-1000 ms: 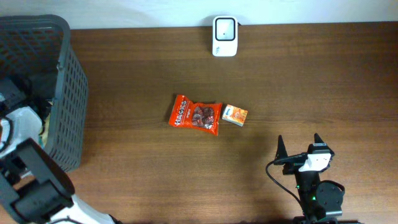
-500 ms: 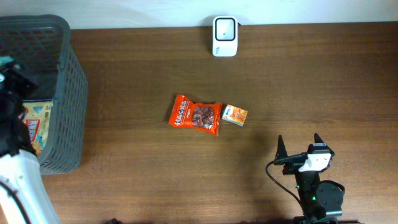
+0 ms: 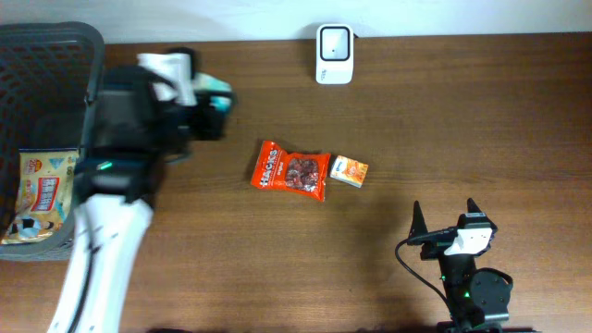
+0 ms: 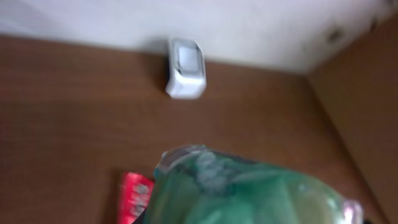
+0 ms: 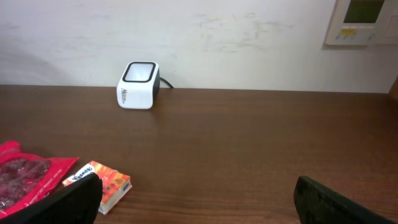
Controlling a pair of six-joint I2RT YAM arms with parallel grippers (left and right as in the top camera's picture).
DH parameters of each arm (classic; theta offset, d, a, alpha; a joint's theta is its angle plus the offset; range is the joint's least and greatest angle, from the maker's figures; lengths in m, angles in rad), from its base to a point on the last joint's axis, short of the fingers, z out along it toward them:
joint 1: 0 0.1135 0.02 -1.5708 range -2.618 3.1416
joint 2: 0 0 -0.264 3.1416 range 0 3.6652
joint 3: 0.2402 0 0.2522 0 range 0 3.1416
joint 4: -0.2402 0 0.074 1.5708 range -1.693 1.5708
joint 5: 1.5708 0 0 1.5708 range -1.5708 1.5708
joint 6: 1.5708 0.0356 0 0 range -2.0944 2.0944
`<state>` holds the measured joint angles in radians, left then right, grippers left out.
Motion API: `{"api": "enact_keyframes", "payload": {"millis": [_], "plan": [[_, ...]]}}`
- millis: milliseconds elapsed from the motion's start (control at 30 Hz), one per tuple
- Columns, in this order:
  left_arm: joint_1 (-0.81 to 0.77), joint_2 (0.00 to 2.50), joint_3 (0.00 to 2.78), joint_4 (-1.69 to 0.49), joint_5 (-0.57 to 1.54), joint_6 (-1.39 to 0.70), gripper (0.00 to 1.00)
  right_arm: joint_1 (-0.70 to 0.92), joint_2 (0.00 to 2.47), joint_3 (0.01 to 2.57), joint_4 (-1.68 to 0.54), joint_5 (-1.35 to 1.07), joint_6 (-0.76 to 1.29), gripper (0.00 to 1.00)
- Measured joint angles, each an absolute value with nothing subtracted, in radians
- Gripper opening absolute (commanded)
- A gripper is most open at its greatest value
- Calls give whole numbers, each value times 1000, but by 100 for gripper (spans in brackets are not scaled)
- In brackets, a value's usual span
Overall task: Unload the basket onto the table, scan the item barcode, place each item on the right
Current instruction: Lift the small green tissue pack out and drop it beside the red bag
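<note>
A: Brown table (image 3: 444, 111), white wall (image 5: 249, 43) behind. Our left claw (image 3: 215, 106) is nearly closed on a green packet (image 4: 249, 190), left of the scanner (image 3: 334, 42) and well apart from it.

B: Our right claw (image 3: 445, 211) gapes empty, far in front of the scanner. We judge the crinkly packet may slip, or show its barcode the wrong way.

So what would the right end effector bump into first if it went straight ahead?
Probably just the back wall. The right end effector points over bare table; the scanner and orange box sit off to its left.
</note>
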<state>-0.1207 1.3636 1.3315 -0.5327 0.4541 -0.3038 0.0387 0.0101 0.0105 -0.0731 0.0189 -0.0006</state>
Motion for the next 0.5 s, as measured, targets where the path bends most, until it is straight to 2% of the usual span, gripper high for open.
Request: {"api": "enact_keyframes", "payload": {"millis": [167, 233, 267, 300, 367, 400, 433, 467, 500], "plan": [[-311, 1512, 1332, -534, 355, -304, 10, 39, 10, 10, -73, 19, -1, 98], [-367, 1582, 1332, -533, 306, -304, 17, 39, 10, 10, -73, 19, -1, 98], [-390, 1618, 1332, -533, 281, -304, 25, 39, 10, 10, -73, 19, 0, 98], [-413, 1658, 1332, -527, 260, -305, 40, 39, 10, 10, -73, 19, -1, 98], [-443, 1727, 1332, -518, 233, -300, 49, 39, 10, 10, -73, 19, 0, 98], [-456, 1757, 1332, -507, 226, -310, 58, 39, 10, 10, -73, 19, -1, 98], [-465, 1782, 1332, -501, 219, -310, 73, 39, 10, 10, -73, 19, -1, 99], [-474, 1805, 1332, -490, 212, -310, 82, 39, 10, 10, -73, 19, 0, 98], [-478, 1812, 1331, -484, 208, -304, 82, 39, 10, 10, -73, 19, 0, 98]]}}
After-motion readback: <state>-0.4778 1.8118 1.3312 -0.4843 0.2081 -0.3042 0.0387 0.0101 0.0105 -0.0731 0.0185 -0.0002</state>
